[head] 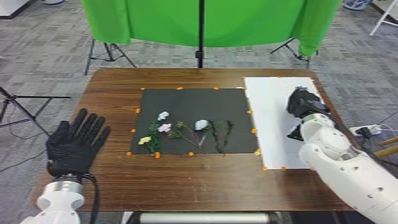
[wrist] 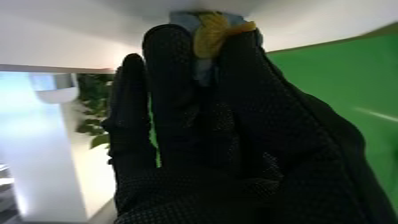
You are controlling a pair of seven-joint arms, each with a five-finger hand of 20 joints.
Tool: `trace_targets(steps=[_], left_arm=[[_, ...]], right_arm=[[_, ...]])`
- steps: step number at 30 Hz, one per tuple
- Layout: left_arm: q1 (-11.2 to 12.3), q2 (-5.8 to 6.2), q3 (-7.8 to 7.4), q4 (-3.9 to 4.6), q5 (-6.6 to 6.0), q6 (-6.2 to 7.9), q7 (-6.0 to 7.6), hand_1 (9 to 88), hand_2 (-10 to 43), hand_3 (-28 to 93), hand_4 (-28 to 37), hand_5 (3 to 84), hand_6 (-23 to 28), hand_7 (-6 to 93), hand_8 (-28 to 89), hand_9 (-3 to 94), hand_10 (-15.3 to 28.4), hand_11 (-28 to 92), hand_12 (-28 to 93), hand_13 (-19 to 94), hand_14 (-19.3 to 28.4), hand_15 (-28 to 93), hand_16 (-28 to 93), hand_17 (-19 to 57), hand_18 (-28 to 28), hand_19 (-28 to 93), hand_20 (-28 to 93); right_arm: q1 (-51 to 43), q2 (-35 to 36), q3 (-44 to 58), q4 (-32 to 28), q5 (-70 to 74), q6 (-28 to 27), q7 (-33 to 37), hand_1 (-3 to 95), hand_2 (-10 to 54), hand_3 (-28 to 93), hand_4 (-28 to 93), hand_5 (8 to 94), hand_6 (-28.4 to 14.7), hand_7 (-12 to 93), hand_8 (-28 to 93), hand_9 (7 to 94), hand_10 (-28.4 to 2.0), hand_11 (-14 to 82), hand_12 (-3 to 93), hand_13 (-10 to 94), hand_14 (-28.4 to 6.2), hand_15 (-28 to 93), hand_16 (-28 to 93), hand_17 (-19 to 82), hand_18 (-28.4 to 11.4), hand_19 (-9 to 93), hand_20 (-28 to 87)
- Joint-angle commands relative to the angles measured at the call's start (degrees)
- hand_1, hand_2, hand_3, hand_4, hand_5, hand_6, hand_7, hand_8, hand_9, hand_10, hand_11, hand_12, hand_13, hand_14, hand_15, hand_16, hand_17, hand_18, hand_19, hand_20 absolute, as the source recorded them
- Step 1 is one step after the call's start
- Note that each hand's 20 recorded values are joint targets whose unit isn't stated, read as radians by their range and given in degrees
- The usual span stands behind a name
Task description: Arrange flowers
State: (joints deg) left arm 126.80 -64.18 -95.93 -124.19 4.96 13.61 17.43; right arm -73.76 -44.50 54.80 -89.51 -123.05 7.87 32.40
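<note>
The left hand (head: 73, 152) was held at the left edge of the table (head: 124, 192), fingers straight and slightly parted. Past it, pink (head: 164, 128), yellow (head: 145, 140) and pale flowers (head: 202, 124) with green stems lay loosely side by side on the dark mat (head: 182, 102). Farther off, the right hand (head: 305, 102) extended over the white sheet (head: 271, 110), fingers pinching a crumpled yellow and grey-blue piece (wrist: 210, 37) at their tips.
</note>
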Motion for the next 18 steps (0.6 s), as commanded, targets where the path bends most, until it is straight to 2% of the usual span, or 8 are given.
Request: trace_targets(steps=[1, 5, 10, 14, 15, 18], left_arm=[[0.83, -0.40, -0.29, 0.07, -0.69, -0.57, -0.79, 27.4, 11.9, 81, -27.2, 41.6, 8.5, 8.6, -8, 32.4, 13.6, 15, 10, 26, 12.8, 25, -3, -4.0, 12.2, 23, 14], [0.41, -0.34, 0.09, 0.22, -0.65, -0.60, -0.96, 27.4, 12.0, 80, -27.3, 41.5, 8.5, 8.5, -8, 32.4, 13.6, 15, 10, 26, 12.8, 25, -3, -4.0, 12.2, 23, 14], [-0.81, -0.17, 0.79, 0.60, -0.74, -0.78, -1.18, 27.3, 12.0, 81, -27.3, 41.5, 8.5, 8.5, -8, 32.5, 13.6, 15, 10, 26, 12.9, 25, -3, -4.0, 12.2, 23, 14], [-1.70, 0.01, 1.34, 0.75, -0.59, -1.25, -1.44, 27.4, 12.0, 81, -27.4, 41.6, 8.6, 8.4, -8, 32.5, 13.5, 15, 10, 26, 12.9, 25, -3, -4.0, 12.2, 23, 14], [-1.80, 0.04, 1.43, 0.66, -0.77, -0.86, -1.49, 27.4, 12.0, 81, -27.4, 41.6, 8.6, 8.4, -8, 32.5, 13.5, 15, 10, 26, 12.9, 25, -3, -4.0, 12.2, 23, 14], [-1.79, 0.06, 1.48, 0.70, -0.62, -1.08, -1.60, 27.3, 12.2, 81, -27.3, 41.6, 8.6, 8.3, -8, 32.6, 13.6, 15, 11, 26, 12.9, 25, -3, -4.0, 12.2, 23, 14]], right_arm=[[2.74, -2.11, -2.26, -13.10, 8.91, -1.35, -4.61, 63.5, -3.2, 66, -28, 69.6, -1.1, 32, -2, 77.8, -11.0, 13.0, 42.8, 63, -8.5, 49, 41, 28, -18.8, 73, 37], [6.39, -4.97, -7.22, -13.84, 11.64, -2.05, -7.93, 63.3, -3.6, 66, -28, 69.6, -1.4, 32, -1, 77.6, -11.3, 12.7, 42.5, 62, -8.7, 49, 41, 28, -18.7, 73, 38], [8.09, -7.97, -12.18, -10.86, 10.95, -3.87, -10.74, 63.3, -3.6, 66, -28, 69.6, -1.4, 31, -1, 77.4, -11.3, 12.5, 42.2, 62, -8.8, 49, 41, 28, -18.5, 73, 38], [8.26, -8.01, -14.75, -8.65, 8.68, -4.48, -10.97, 63.5, -3.5, 65, -28, 69.4, -1.2, 30, -2, 77.0, -11.1, 11.9, 41.6, 61, -8.6, 49, 40, 28, -18.3, 73, 37], [7.96, -8.01, -14.56, -8.50, 9.30, -4.34, -10.53, 63.5, -3.5, 65, -28, 69.4, -1.2, 30, -2, 76.9, -11.1, 11.9, 41.6, 61, -8.6, 49, 40, 28, -18.3, 73, 37], [7.18, -7.48, -13.79, -8.68, 10.33, -3.47, -9.84, 63.6, -3.5, 65, -28, 69.1, -1.3, 30, -2, 76.8, -11.1, 11.8, 41.4, 61, -8.4, 49, 40, 28, -18.1, 73, 37]])
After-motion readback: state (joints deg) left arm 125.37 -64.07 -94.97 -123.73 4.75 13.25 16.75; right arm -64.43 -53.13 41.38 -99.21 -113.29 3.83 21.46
